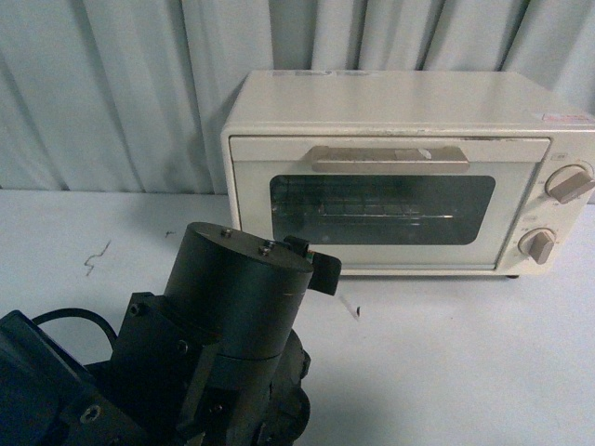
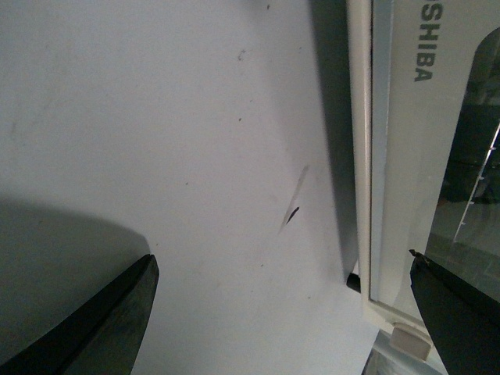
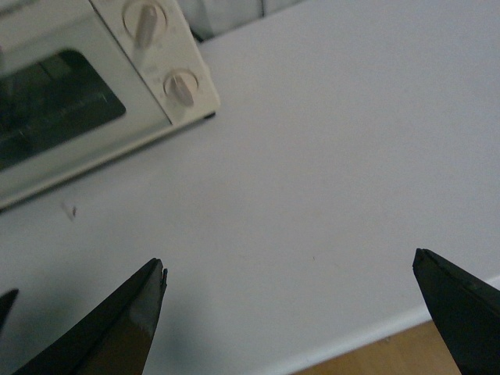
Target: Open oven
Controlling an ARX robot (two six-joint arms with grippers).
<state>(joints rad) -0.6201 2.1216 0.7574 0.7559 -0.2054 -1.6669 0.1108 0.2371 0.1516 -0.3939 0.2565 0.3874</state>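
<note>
Nearest you sat the left arm (image 1: 232,307), its dark housing filling the lower left of the front view. The left gripper (image 2: 281,258) stood wide apart and empty, close to the front of the oven (image 1: 400,102). The right gripper (image 3: 289,259) was equally spread, holding nothing, over bare table (image 1: 446,362). The oven stood at the back of the table, its door (image 1: 381,209) shut. To open it well, you probably needed to rise to the bar handle (image 1: 390,158), grip near its middle, then pull outward and down along the hinge's arc.
</note>
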